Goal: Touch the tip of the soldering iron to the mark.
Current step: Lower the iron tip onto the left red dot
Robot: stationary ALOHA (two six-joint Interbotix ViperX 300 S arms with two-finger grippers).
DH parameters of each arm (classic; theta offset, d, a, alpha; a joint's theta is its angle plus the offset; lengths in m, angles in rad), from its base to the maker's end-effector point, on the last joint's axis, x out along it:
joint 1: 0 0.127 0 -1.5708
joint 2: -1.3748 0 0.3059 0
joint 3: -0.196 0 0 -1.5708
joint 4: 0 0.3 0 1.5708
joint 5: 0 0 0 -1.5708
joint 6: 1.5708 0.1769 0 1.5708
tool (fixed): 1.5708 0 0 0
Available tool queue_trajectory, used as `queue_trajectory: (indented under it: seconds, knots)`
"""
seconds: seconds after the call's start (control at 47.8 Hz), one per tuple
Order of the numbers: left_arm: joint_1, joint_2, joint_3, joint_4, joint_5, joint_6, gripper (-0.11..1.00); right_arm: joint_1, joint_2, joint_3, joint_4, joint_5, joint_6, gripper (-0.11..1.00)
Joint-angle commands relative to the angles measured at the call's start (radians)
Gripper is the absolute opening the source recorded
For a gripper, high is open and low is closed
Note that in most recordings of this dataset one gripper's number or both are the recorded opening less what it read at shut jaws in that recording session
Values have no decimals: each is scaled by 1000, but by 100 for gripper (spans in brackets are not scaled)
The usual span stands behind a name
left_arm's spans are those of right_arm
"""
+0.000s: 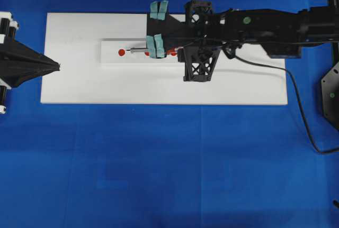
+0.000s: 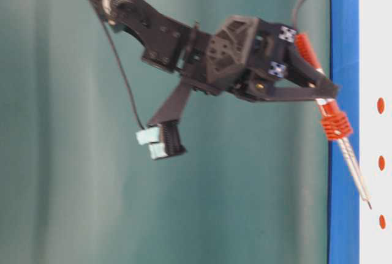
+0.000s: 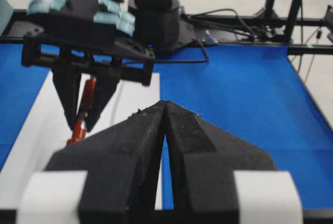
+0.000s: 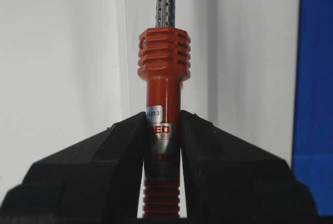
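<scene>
Overhead straight down, table-level sideways, two wrist close-ups along end effectors

even bright overhead light, soft short shadows on the white board (image 1: 79, 80). no glare. table-level view is motion-blurred and soft. left wrist view: near fingers (image 3: 130, 156) out of focus. right wrist view sharp on the soldering iron (image 4: 162, 78), background washed out.

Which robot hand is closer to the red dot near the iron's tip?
The right. The right gripper holds the soldering iron beside the red dot; the left gripper sits farther away.
</scene>
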Motion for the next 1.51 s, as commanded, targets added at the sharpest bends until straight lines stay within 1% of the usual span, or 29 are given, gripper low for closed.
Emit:
queue_trajectory:
  seconds: [0.0, 0.126, 1.486]
  knots:
    - [3, 8, -9, -2, -6, -2, 2, -2, 8, -26, 2, -21, -2, 7]
    - [3, 8, -8, -2, -5, -2, 2, -5, 23, -26, 2, -23, 0, 7]
    - [3, 6, -5, -2, -5, -2, 2, -5, 21, -28, 2, -21, 0, 7]
